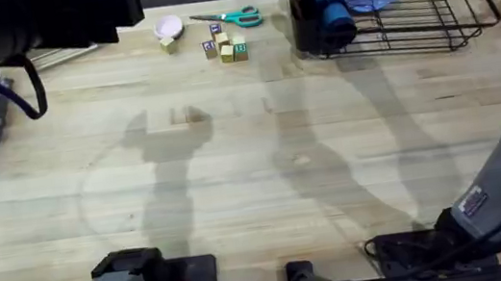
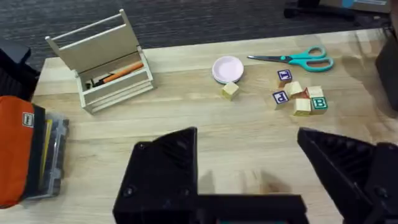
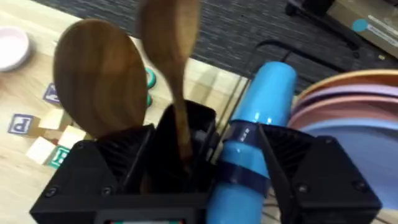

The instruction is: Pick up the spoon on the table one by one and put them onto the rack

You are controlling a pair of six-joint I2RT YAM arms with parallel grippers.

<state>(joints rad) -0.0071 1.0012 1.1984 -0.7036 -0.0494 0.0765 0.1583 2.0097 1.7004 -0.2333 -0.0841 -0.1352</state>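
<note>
Over the far right corner of the light plank table (image 1: pixel 263 158), the right gripper (image 3: pixel 186 180) hangs above the dark utensil caddy (image 3: pixel 186 134) of the black wire rack (image 1: pixel 420 26), its black fingers (image 3: pixel 93 168) spread apart and clamped on nothing. Two brown wooden spoons stand bowl-up in that caddy: a broad-bowled spoon (image 3: pixel 99 78) and a slimmer one (image 3: pixel 171 37) beside it, next to a stack of blue cups and stacked pastel plates (image 3: pixel 348 106). Farther left, the left gripper (image 2: pixel 249 180) hovers with fingers wide open above bare wood, short of lettered toy blocks (image 2: pixel 301 96), teal-handled scissors (image 2: pixel 298 59), a small pink dish (image 2: pixel 227 68) and a beige wooden toolbox (image 2: pixel 106 62).
</note>
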